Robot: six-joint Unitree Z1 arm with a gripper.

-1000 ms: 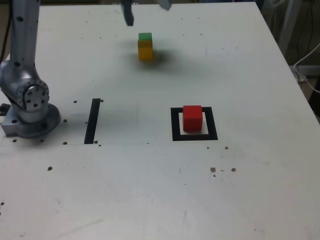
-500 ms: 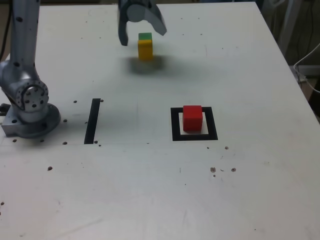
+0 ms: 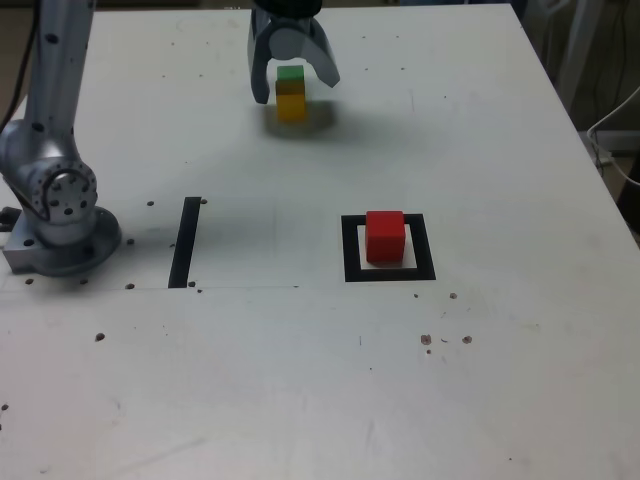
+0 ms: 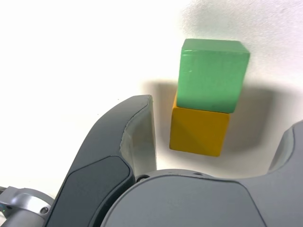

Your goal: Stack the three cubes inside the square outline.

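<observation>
On the white, speckled tabletop (image 3: 480,380) the grey arm reached over to the far side, and its dark grey two-fingered gripper (image 3: 295,88) hung over a pair of small blocks; its jaws stood apart, one on each side of the pair, and neither jaw visibly touched a block. The small solid green cube (image 3: 290,74) and the small solid yellow cube (image 3: 291,105) lay touching each other; in the exterior view the green one showed above the yellow, though whether it sat on top of it or just behind it I could not tell; in the wrist view the green cube (image 4: 212,75) and the yellow cube (image 4: 199,131) showed between the two grey fingers (image 4: 135,137), the yellow one nearer the gripper's body, with a gap of white table on either side. The small solid red cube (image 3: 384,236) stood alone, well apart from the other two, on the white centre of the flat black square outline (image 3: 350,250), nearer the camera and toward the exterior view's right; it sat upright, about the middle of that centre. A straight narrow black strip (image 3: 185,242) lay on the table toward the exterior view's left, between the outline and the arm's round grey base (image 3: 60,215); small dark specks dotted the table near the strip and in front of the outline.
</observation>
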